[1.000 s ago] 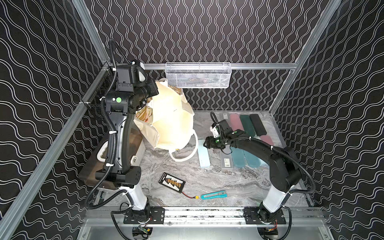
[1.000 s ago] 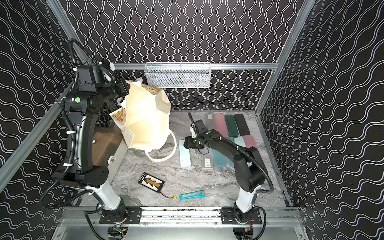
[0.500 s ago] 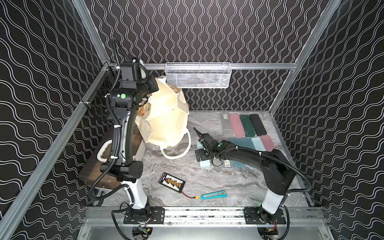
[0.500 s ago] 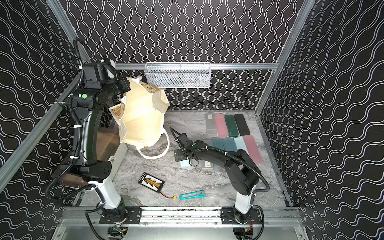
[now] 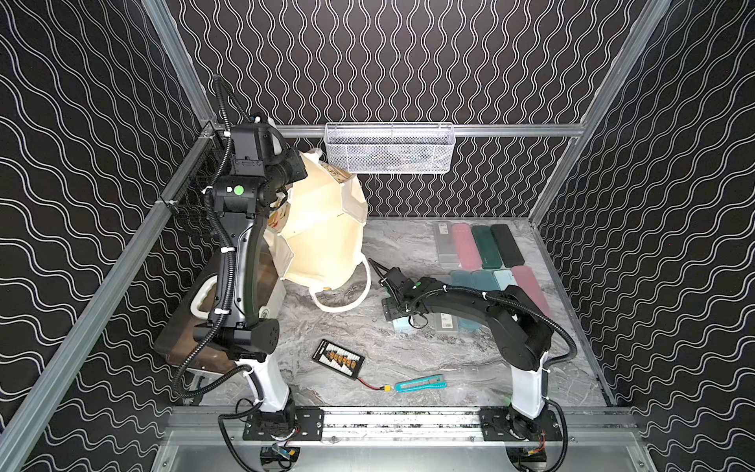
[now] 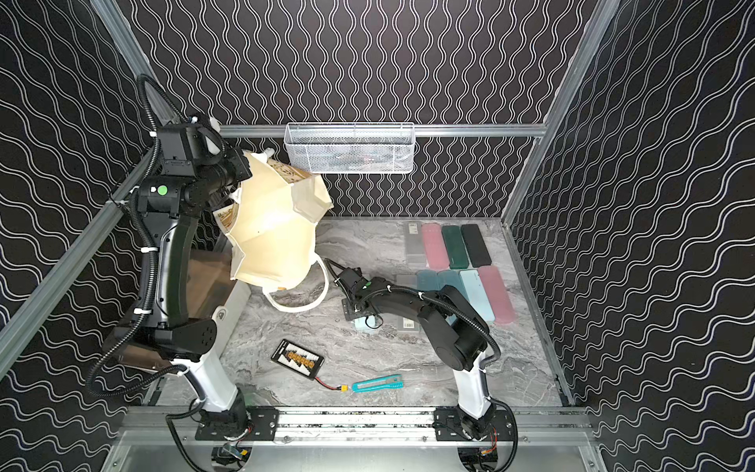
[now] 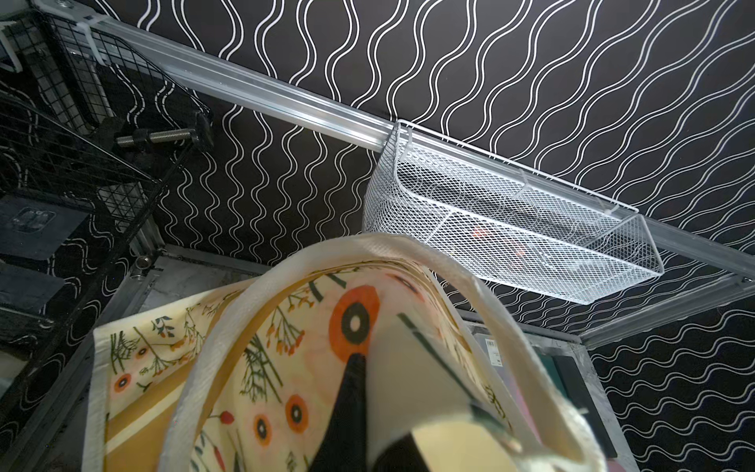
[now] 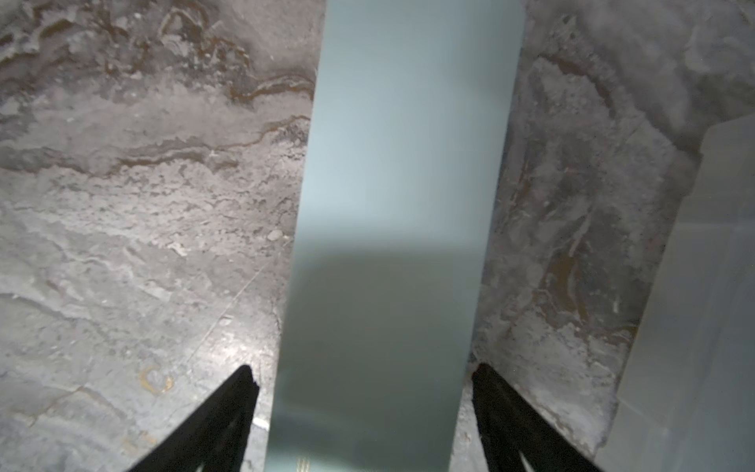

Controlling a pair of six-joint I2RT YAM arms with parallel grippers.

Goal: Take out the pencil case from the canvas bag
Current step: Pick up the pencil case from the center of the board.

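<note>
Progress looks nearly complete. On the left, the left gripper (image 7: pixel 359 412) is pinched together on a fold of the canvas bag (image 5: pixel 322 233). The bag hangs lifted above the table (image 5: pixel 408 359), tipped so its open mouth faces upward and a loop handle (image 5: pixel 343 302) droops toward the marble.

In the middle, a pale blue pencil case (image 8: pixel 408 163) lies flat on the table, outside the bag. The right gripper (image 8: pixel 363 374) sits low over it with jaws apart, one on each side, not clamping it. I judge the extraction done, but the right gripper is now closing on the case.

Further right, other cases (image 5: pixel 482 249) lie in rows, so I cannot tell which one came from the bag. The bag's mouth and inside are visible in both top views. In both top views the right arm covers most of the pale case.
</note>
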